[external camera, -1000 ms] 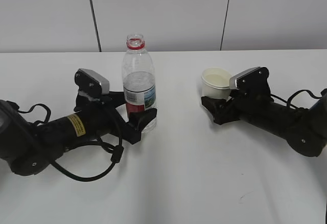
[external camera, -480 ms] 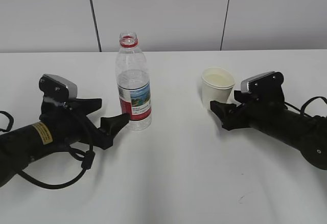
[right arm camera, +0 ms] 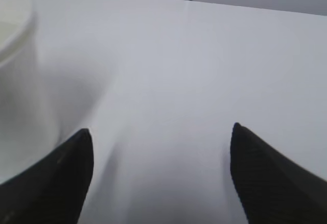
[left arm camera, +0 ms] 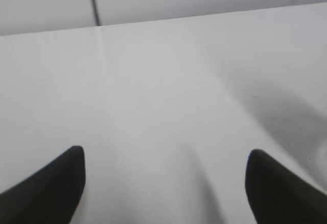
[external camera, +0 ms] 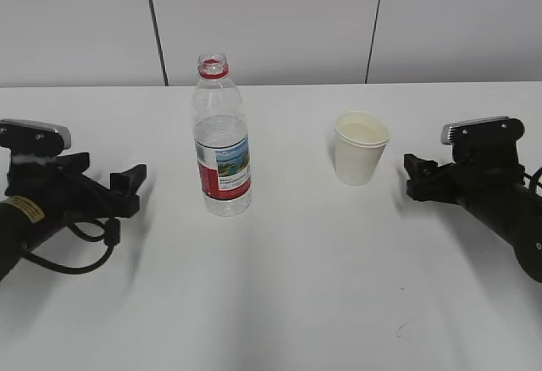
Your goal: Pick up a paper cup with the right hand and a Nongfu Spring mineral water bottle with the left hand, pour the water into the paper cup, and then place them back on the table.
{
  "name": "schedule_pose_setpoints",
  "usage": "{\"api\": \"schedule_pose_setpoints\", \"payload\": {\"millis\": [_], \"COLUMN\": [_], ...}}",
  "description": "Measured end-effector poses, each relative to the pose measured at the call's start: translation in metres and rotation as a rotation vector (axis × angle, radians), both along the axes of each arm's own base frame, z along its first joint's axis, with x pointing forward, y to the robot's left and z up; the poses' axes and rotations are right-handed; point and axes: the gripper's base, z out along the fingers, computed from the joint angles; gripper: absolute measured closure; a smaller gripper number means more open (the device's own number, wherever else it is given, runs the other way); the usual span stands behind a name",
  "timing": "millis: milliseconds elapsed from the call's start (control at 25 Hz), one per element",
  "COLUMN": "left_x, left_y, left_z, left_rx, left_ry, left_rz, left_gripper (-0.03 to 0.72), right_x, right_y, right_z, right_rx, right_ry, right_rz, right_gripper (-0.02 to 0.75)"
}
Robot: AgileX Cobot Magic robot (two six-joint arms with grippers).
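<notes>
Now my left gripper (external camera: 127, 186) sits released, well apart from the bottle (external camera: 221, 138); my right gripper (external camera: 415, 178), also released, is near the cup (external camera: 360, 147).

Left tool (external camera: 108, 178) low at left, jaws apart, right tool (external camera: 415, 178) low at right, seemingly parted too

Surface (external camera: 296, 303): broad, plain white, matte, filling the lower two thirds of the exterior view. Small dark scuff (external camera: 405, 327) on it near the front edge, right of centre. Wall (external camera: 271, 15): directly behind the surface's far edge, pale grey-white panels. Two thin dark vertical seams split it, left seam (external camera: 154, 24) leaning slightly, right seam (external camera: 376, 24) likewise. Light: soft, even, from above; shadows on the surface are faint and diffuse. Wrist views show the same white surface meeting the same seamed wall.
</notes>
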Motion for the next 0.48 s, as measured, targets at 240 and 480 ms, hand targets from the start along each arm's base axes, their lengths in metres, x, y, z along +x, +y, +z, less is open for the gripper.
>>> {"api": "schedule_pose_setpoints", "payload": {"millis": [240,480], "left_x": [0.007,0.031], "left_y": [0.027,0.042], "left_z": [0.000,0.022], "left_rx": [0.092,0.084], "left_ry": [-0.027,0.016], "left_rz": [0.214,0.307], "left_gripper": [0.117,0.117], "right_x": [0.002,0.017], "right_y": [-0.032,-0.054], "right_z": [0.004,0.016], "right_rx": [-0.012,0.003], "right_ry": [-0.050,-0.087], "right_rz": [-0.116,-0.189], "right_gripper": [0.122,0.132]}}
